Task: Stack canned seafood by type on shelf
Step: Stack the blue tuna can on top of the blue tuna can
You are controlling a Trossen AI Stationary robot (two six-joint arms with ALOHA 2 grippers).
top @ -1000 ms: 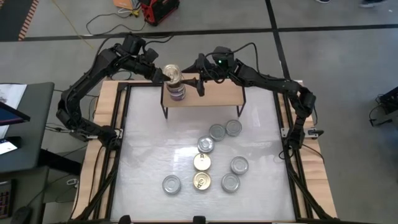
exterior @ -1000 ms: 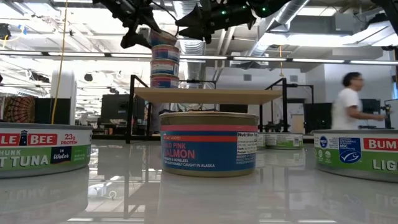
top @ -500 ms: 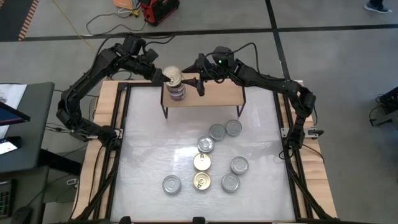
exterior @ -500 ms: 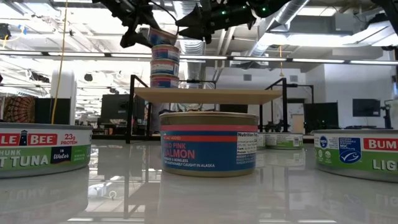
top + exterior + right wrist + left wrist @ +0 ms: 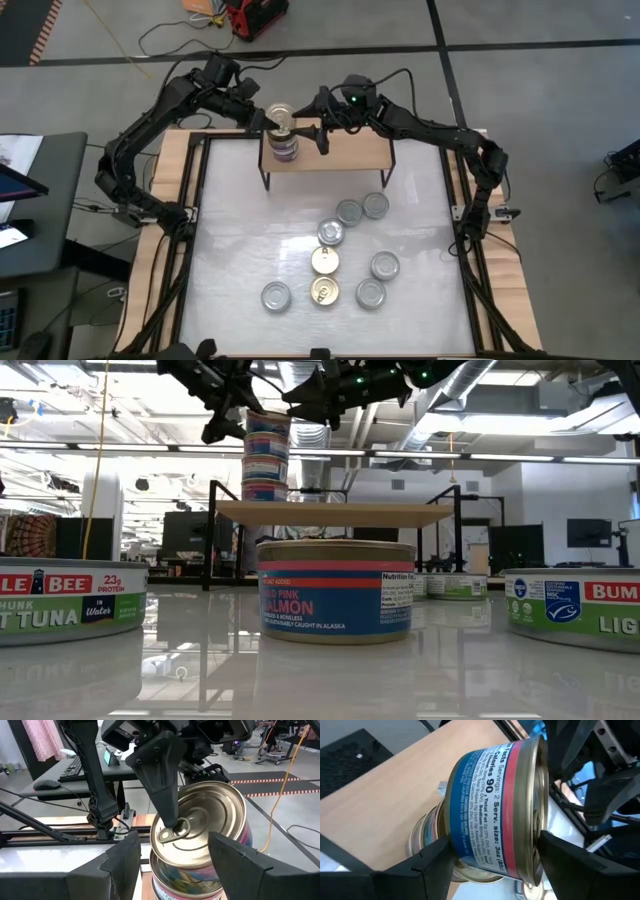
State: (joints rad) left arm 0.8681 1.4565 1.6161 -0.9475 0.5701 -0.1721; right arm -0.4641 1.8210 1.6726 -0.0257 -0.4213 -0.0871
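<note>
The shelf (image 5: 350,152) (image 5: 330,512), a light-wood board on black legs, stands at the table's far edge. A stack of cans (image 5: 285,150) (image 5: 265,478) stands on its left part. My left gripper (image 5: 268,120) (image 5: 495,857) is shut on a gold-lidded can (image 5: 279,116) (image 5: 267,422) (image 5: 492,815) with a blue and pink label, at the top of that stack. My right gripper (image 5: 322,136) (image 5: 173,842) hovers open just right of the stack, its fingers on either side of the top can without touching it. My left gripper pinches the top can across its height. One finger (image 5: 167,795) lies on the gold lid by the pull tab (image 5: 172,831), and the other (image 5: 432,862) is at the can's bottom rim. The fingers slant down from the far left. The can sits slightly tilted over the stack; whether it rests there I cannot tell.
Several loose cans lie on the white table in front of the shelf, most silver-lidded (image 5: 347,212) (image 5: 276,296), two gold-lidded (image 5: 324,261) (image 5: 324,291). In the low view a salmon can (image 5: 336,590) stands near, tuna cans (image 5: 70,600) (image 5: 575,605) at either side.
My left gripper has turned the top can from a clear tilt to nearly level above the stack and shifted it slightly toward the shelf's right. The left arm has drawn a little toward the far edge.
</note>
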